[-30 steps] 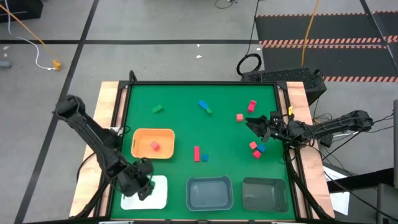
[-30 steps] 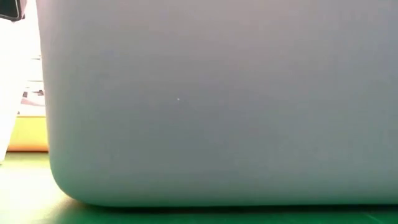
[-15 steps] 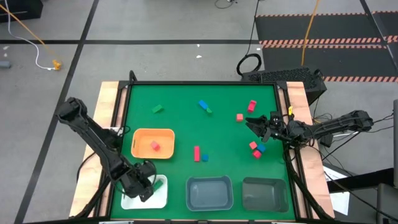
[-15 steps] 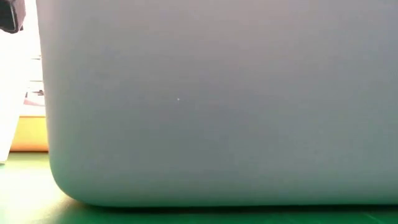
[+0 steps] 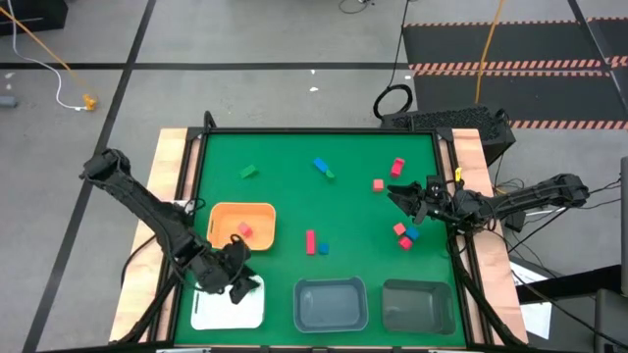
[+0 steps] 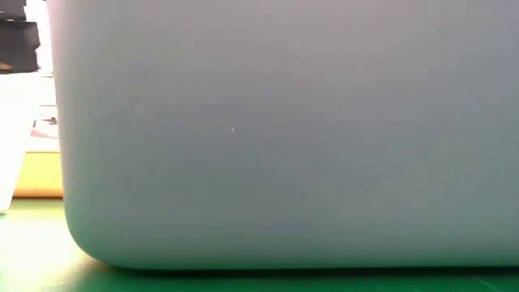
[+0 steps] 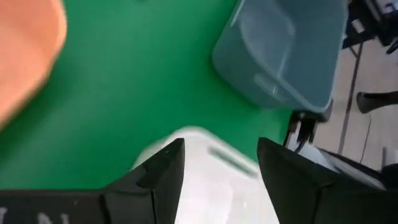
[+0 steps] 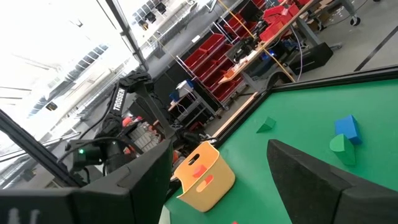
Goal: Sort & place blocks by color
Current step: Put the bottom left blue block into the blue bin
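- Left gripper [image 5: 241,285] hangs over the white tray [image 5: 218,312] at the near left of the green table [image 5: 285,196], fingers [image 7: 158,174] parted with nothing between them.
- Under its tips, a green block [image 5: 252,290] lies in the white tray at the corner nearest the orange tray [image 5: 224,214].
- Right gripper [image 5: 400,196] waits over the table's right side, jaws spread and empty.
- Just nearer than it lie two red blocks [image 5: 402,236] and a blue one [image 5: 413,233] in a cluster; a red cube [image 5: 378,184] and red bar [image 5: 396,168] sit on its far side.
- Inside the orange tray rests one red piece [image 5: 241,229].
- Mid-table lie a red bar [image 5: 310,241] beside a blue cube [image 5: 323,249], a blue bar [image 5: 321,165] with a green bit [image 5: 330,175], and a lone green block [image 5: 248,172].
- Two grey trays [image 5: 332,304] stand along the near edge.
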Controlling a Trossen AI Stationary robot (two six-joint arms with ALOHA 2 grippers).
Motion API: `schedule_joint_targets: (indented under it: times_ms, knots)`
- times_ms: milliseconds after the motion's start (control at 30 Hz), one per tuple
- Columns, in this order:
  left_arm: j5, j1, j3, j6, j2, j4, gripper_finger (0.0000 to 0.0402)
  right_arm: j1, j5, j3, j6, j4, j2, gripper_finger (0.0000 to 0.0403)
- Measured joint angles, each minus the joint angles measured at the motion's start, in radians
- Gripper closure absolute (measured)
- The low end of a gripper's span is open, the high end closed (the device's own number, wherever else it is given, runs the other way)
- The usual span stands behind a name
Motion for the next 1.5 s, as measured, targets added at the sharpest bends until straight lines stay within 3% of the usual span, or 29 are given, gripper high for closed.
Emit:
schedule_joint_targets:
  times_ms: [300, 500, 800, 1067, 1500]
  knots:
    - [0.017, 0.149, 0.08, 0.321, 0.025, 0.053, 0.0199, 0.0, 0.0, 0.0, 0.0, 0.0, 0.0, 0.0149]
    - [0.013, 0.214, 0.137, 0.613, 0.077, 0.073, 0.0199, 0.0, 0.0, 0.0, 0.001, 0.0, 0.0, 0.0149]
    - [0.011, 0.278, 0.138, 0.962, 0.224, 0.262, 0.0199, 0.0, 0.0, 0.0, 0.001, 0.0, 0.0, 0.0149]
    - [0.011, 0.345, 0.138, 1.098, 0.405, 0.426, 0.0189, 0.0, 0.0, 0.0, 0.001, 0.0, 0.0, 0.0149]
    - [0.038, 0.431, 0.137, 1.238, 0.577, 0.629, 0.0109, 0.0, 0.0, 0.0, 0.002, 0.0, 0.0, 0.0149]
